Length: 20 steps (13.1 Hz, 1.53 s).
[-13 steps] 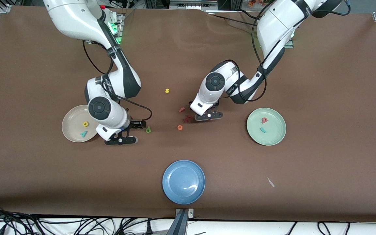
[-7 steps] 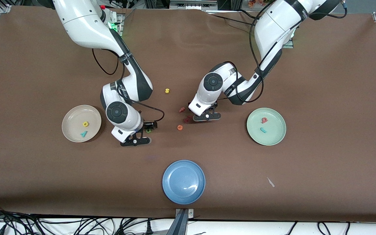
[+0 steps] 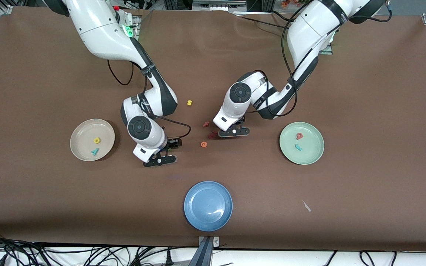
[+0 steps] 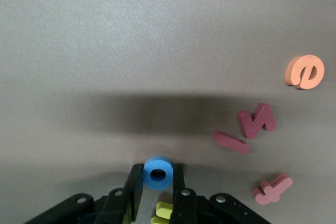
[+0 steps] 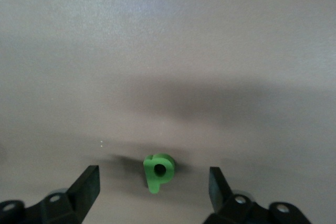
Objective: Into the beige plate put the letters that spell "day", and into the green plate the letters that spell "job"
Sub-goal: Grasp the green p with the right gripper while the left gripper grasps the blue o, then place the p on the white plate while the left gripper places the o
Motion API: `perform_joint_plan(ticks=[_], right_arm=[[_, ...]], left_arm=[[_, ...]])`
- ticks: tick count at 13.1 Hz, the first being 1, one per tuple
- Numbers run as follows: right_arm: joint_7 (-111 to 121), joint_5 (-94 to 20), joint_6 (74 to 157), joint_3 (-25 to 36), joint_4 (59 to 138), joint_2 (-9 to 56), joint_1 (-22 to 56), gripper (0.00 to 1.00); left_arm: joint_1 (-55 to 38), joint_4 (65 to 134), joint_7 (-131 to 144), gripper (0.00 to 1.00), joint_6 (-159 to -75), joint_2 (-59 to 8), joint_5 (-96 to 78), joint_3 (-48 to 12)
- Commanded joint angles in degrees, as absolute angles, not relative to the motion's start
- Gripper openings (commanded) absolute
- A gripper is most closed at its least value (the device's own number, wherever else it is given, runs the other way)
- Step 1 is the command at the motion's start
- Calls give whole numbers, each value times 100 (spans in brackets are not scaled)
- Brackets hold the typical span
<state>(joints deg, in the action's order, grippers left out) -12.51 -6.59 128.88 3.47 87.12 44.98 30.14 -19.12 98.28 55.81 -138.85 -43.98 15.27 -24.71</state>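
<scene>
My left gripper (image 3: 233,130) is low over the table's middle and shut on the blue o (image 4: 157,172), which lies flat between its fingers (image 4: 135,188). My right gripper (image 5: 154,183) (image 3: 162,154) hangs open over the dark green d (image 5: 158,172), which lies flat on the table with a finger on each side and gaps to both. The beige plate (image 3: 83,132) holds the yellow a (image 3: 97,140) and the teal y (image 3: 95,151). In the green plate (image 3: 312,148) lie the salmon-pink b (image 3: 300,136) and the teal j (image 3: 298,147).
Loose letters lie beside the left gripper: an orange e (image 3: 203,144) (image 4: 303,72), a pink f (image 3: 206,124) (image 4: 272,188) and dark red pieces (image 4: 255,120). A yellow s (image 3: 189,102) lies farther back. A blue plate (image 3: 208,205) sits near the front edge.
My right gripper has moved from beside the beige plate toward the table's middle, ending over the d. My left gripper has closed on the blue o.
</scene>
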Motion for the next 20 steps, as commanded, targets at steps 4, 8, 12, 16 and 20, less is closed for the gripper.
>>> perform_joint_plan(ticks=[4, 8, 12, 16, 20], right_arm=[[-1020, -747, 12973, 325, 8771, 4588, 3032, 76], [-932, -756, 12938, 325, 8771, 4588, 3015, 66], [-905, -756, 12937, 325, 8771, 4579, 2988, 55], [-905, -756, 12911, 325, 8771, 4579, 2988, 35], [-905, -765, 12911, 325, 8771, 4562, 2988, 18]], left_arm=[[-2013, 9686, 5774, 22, -14045, -4561, 1749, -2391], [-1995, 9686, 5774, 4, -14036, -4535, 1758, -2373], [-1934, 9686, 5766, 4, -13975, -4474, 1749, -2373], [-1802, 9685, 5696, 1, -13615, -4185, 1758, -2391], [-1486, 9677, 5179, 1, -12782, -3702, 1732, -2417]])
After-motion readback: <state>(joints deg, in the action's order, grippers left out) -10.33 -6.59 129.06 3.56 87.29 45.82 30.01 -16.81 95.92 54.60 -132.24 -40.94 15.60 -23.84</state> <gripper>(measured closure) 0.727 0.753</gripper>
